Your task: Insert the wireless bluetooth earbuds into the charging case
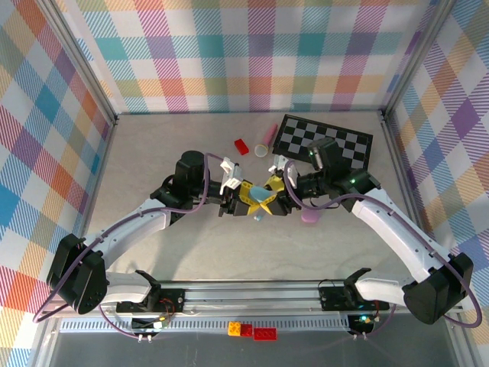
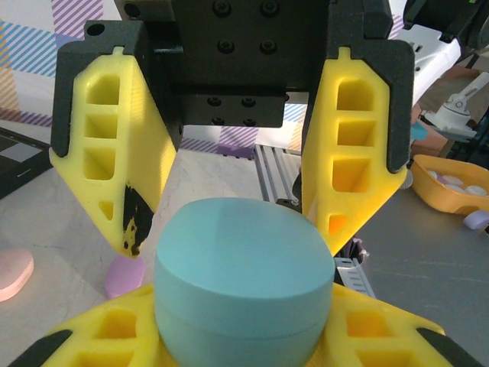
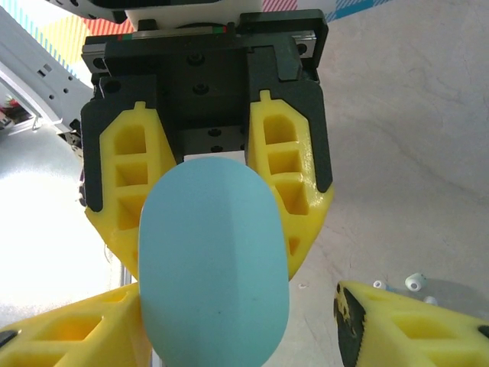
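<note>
A teal oval charging case [image 2: 243,283], its lid down, hangs above the table where the two arms meet [image 1: 264,199]. My left gripper [image 2: 244,340] is shut on it, one yellow finger on each side, and it faces the right wrist camera [image 3: 210,245]. My right gripper [image 3: 229,306] is open around the same case. Its right finger [image 3: 412,325] stands clear of the case, and from the left wrist its fingers straddle the case from above [image 2: 229,245]. Two tiny whitish earbuds [image 3: 413,282] lie on the table under the right gripper.
An open orange bin [image 2: 451,191] holding pale, rounded pieces sits off the table, at the right of the left wrist view. A purple case [image 1: 312,216] lies beside the right arm. A red brick [image 1: 241,146], a pink piece [image 1: 269,136] and a checkerboard [image 1: 328,141] lie at the back.
</note>
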Robot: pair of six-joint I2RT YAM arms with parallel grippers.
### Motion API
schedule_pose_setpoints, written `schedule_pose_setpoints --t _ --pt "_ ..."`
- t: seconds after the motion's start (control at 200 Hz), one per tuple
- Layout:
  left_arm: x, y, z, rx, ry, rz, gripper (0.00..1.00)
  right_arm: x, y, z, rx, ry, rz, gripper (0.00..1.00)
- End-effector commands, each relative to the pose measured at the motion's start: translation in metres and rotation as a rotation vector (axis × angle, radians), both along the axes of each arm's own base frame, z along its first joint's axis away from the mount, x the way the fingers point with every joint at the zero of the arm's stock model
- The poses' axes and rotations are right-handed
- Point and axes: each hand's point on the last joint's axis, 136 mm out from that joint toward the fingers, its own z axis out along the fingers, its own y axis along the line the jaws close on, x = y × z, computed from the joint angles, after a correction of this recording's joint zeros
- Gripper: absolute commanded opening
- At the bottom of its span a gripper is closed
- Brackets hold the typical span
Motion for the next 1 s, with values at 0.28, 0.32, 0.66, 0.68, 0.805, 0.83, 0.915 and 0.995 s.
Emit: schedule_pose_setpoints --t 0.28,0.32,0.66,0.68,0.805,0.83,0.915,0.995 --pt "-0.009 0.002 0.013 -0.041 -0.070 -0.042 0.36 0.016 -0.009 0.025 0.079 -0.030 -0.099 0.62" --pt "-0.007 0.002 0.014 -0.045 -0.076 -0.034 0.36 0.019 -0.010 0.027 0.082 -0.030 -0.118 0.62" --pt "0.003 0.004 0.026 -0.118 -0.101 0.040 0.36 0.011 -0.010 0.066 0.177 0.003 -0.124 0.65" --pt "0.003 0.004 0.027 -0.124 -0.099 0.041 0.36 0.011 -0.011 0.067 0.178 0.003 -0.134 0.65" --pt "0.003 0.004 0.032 -0.147 -0.092 0.035 0.36 0.026 -0.019 0.068 0.146 0.018 -0.257 0.63" --pt "0.002 0.004 0.032 -0.149 -0.091 0.034 0.36 0.031 -0.021 0.066 0.129 0.020 -0.289 0.63" --pt "0.002 0.004 0.035 -0.162 -0.094 0.039 0.36 0.041 -0.028 0.062 0.082 0.021 -0.354 0.63" --pt "0.003 0.004 0.037 -0.168 -0.093 0.044 0.36 0.039 -0.026 0.063 0.094 0.018 -0.339 0.64"
